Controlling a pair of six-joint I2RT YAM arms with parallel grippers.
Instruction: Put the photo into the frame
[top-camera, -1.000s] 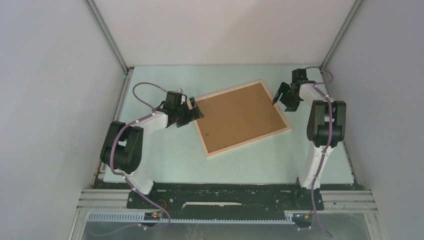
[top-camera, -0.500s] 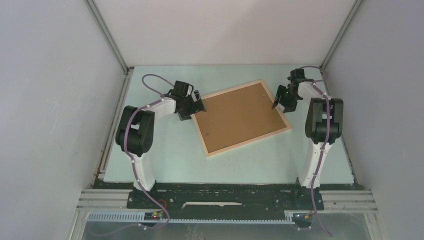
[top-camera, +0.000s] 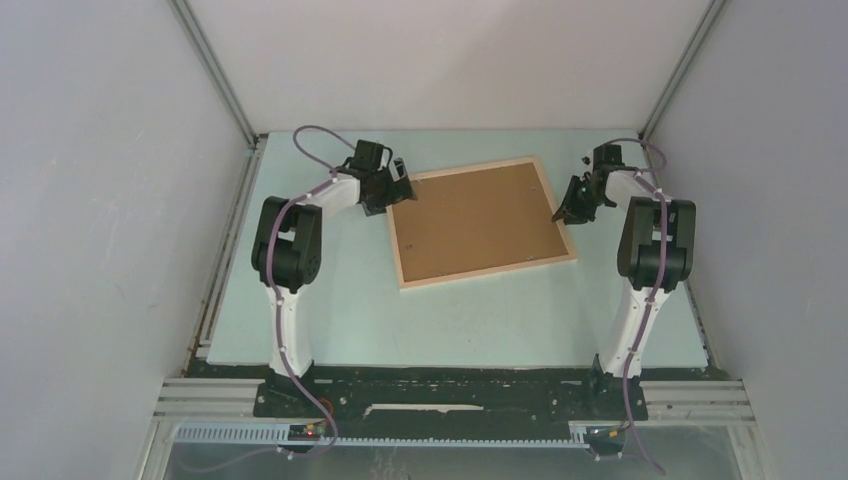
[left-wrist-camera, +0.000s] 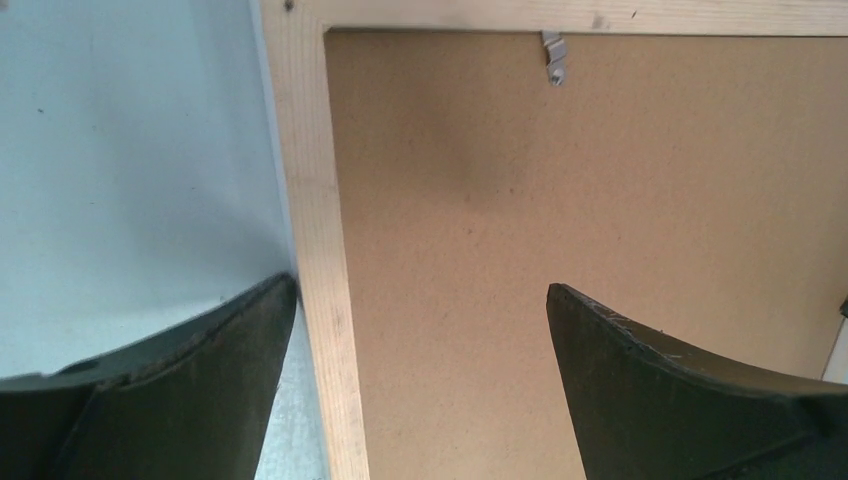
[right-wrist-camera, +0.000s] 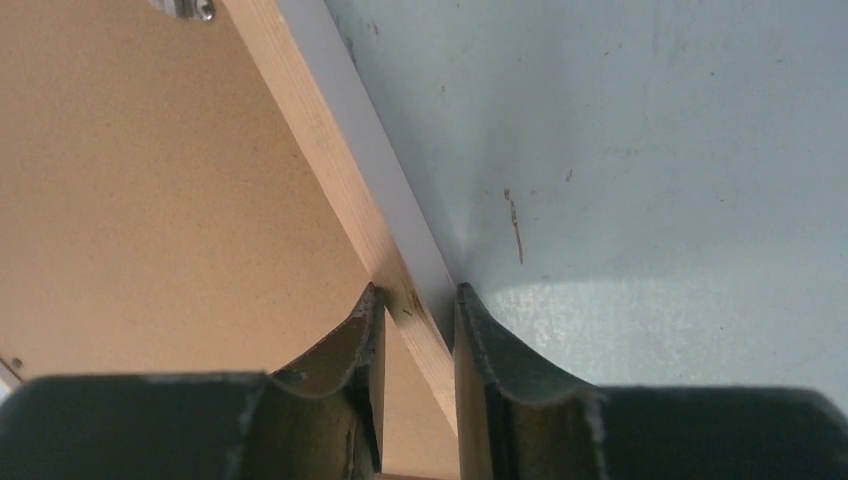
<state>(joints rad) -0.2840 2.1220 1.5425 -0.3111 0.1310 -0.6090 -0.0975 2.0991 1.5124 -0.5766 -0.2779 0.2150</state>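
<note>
The frame (left-wrist-camera: 310, 200) has swung squarer. Left gripper (left-wrist-camera: 420, 290), fingers wide apart, straddles its far-left rail; right gripper (right-wrist-camera: 418, 295) looks clamped on the right rail.

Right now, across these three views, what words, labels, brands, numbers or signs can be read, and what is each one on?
None: no text can be read in any view.
The frame is bare wood, the backing board is plain brown, and the metal clip shows no marking.
The base rail carries small parts, too small to tell whether they bear any print.
</note>
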